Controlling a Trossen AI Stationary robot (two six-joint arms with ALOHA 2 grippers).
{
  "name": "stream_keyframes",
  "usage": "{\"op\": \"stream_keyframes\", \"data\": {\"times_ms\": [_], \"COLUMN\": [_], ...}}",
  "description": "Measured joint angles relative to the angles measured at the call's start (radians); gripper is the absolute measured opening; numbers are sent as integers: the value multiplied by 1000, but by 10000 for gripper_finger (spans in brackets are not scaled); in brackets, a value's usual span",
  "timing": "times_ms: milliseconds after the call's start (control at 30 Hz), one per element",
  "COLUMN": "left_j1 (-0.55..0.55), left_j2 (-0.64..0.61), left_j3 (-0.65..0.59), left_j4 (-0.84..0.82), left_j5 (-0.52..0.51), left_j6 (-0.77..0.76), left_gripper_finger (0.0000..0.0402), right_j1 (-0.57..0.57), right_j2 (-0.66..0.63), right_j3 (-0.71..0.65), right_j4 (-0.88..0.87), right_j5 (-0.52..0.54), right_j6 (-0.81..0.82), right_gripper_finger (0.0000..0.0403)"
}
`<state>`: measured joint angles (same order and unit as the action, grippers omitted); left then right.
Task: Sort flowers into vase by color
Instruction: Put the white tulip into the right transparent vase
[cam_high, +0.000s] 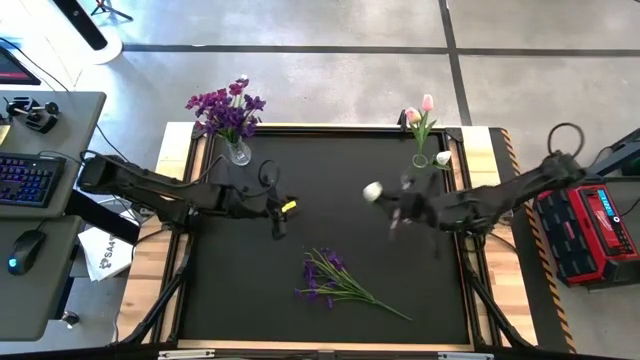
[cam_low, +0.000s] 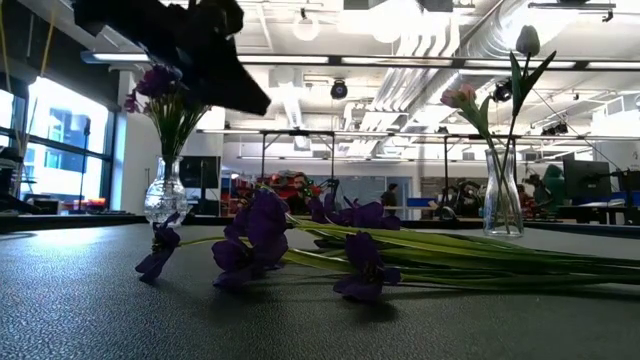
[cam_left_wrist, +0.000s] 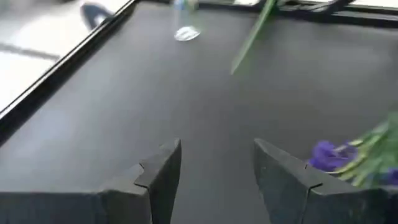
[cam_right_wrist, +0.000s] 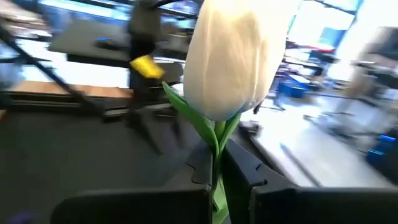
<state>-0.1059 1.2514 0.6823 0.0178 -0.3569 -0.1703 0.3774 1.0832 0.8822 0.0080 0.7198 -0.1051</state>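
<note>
My right gripper (cam_high: 392, 208) hovers over the mat's right half, shut on a white tulip (cam_high: 372, 192) whose bud (cam_right_wrist: 236, 56) fills the right wrist view. My left gripper (cam_high: 280, 222) stands open over the mat's left half, with its fingers (cam_left_wrist: 158, 177) above bare mat. Purple flowers (cam_high: 330, 280) lie flat on the mat near the near edge, also in the low view (cam_low: 300, 250) and beside my left gripper (cam_left_wrist: 333, 155). A glass vase (cam_high: 237, 150) at the far left corner holds purple flowers. A second vase (cam_high: 422, 157) at the far right holds pink tulips. My right gripper pinches the white tulip's green stem (cam_right_wrist: 217, 177) between its two fingers, just below the bud. The bud stands out past the fingertips toward the table's left. The tulip is lifted clear of the mat.
A raised wooden frame (cam_high: 180, 250) borders the black mat (cam_high: 240, 290). Open mat lies between the two grippers and left of the loose purple flowers. Both vases show in the low view, one at the left (cam_low: 165, 195) and one at the right (cam_low: 503, 195). A red case (cam_high: 590, 230) sits right of the table.
</note>
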Motion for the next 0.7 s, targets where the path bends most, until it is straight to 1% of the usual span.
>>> {"op": "stream_keyframes", "data": {"times_ms": [67,167,267,367,433,600,700], "left_j1": [-5,-17,-29,-38,-41,-41,-41], "left_j2": [4,26,50,73,81,88,88], "left_j3": [-1,-1,0,0,-1,-1,-1], "left_j4": [-28,-18,27,63,62,72,91], "left_j5": [-23,-31,-41,-42,-42,-42,-43], "left_j6": [-32,-37,-34,-13,-11,-11,-10], "left_gripper_finger": [184,184,184,184,184,184,184], "right_j1": [21,38,38,27,15,-12,-25], "right_j2": [-84,-198,-289,-369,-418,-525,-561], "right_j3": [0,0,0,0,0,0,0], "right_j4": [-72,-142,-161,-154,-152,-161,-202], "right_j5": [104,250,380,486,510,502,501], "right_j6": [0,-10,-73,-153,-171,-184,-148], "right_gripper_finger": [3,2,1,1,1,0,0]}}
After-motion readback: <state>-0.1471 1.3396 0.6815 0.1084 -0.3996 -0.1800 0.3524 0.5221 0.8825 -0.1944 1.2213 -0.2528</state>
